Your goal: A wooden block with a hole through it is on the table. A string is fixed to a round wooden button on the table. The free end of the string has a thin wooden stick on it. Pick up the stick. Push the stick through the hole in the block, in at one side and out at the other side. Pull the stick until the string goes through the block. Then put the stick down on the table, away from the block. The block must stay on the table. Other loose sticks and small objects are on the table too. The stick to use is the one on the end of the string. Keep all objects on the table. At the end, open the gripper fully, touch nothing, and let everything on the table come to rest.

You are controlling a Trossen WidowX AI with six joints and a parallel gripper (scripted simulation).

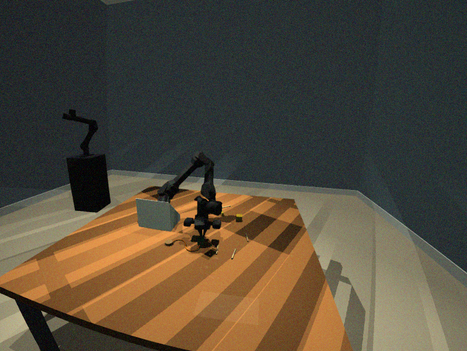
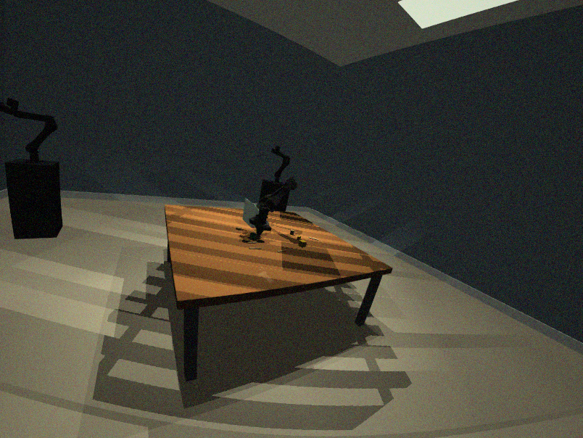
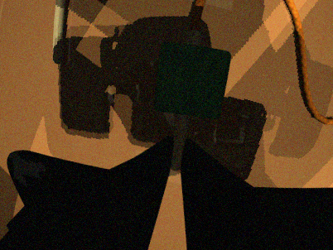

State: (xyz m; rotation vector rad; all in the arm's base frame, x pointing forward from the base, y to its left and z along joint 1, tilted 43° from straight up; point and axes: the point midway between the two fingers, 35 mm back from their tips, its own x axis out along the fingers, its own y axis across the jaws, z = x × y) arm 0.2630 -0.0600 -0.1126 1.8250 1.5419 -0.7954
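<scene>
Two dark blue-grey walls (image 1: pixel 263 94) (image 2: pixel 141 94) meet behind my work surface, and a bright ceiling panel (image 2: pixel 452 10) shows at the top of the exterior view. Slanting bands of light and shadow cross the pale floor (image 1: pixel 351 234) (image 2: pixel 70 268) and the orange-brown wooden table (image 1: pixel 150 294) (image 2: pixel 225 278) (image 3: pixel 25 95), whose dark legs (image 1: pixel 37 325) (image 2: pixel 191 344) stand on that floor. From my remote station I see another arm (image 1: pixel 89 133) on a black pedestal (image 1: pixel 85 185) at the left of the top view. A pale grey-green panel (image 1: pixel 153 214) (image 2: pixel 249 212) stands on the tabletop near my arm's base. My gripper (image 1: pixel 203 236) (image 2: pixel 259 236) (image 3: pixel 177 144) points down at the green block (image 1: pixel 201 242) (image 3: pixel 192 79), its fingers nearly together and clamped on the thin stick (image 3: pixel 177 155). That stick reaches from the block's near side to between the fingertips, while a dark rod-like piece shows beyond the far side; the hole itself is hidden from me. Orange string (image 1: pixel 188 248) (image 3: pixel 304 79) curves over the wood toward the round button (image 1: pixel 168 243). Several loose sticks lie around, one (image 1: pixel 233 253) beside another (image 1: pixel 216 250) (image 3: pixel 59 25) close to the block, and a yellow cube (image 1: pixel 239 218) (image 2: pixel 302 243) sits farther back. Deep shade under the gripper darkens the block and everything just beside it.
</scene>
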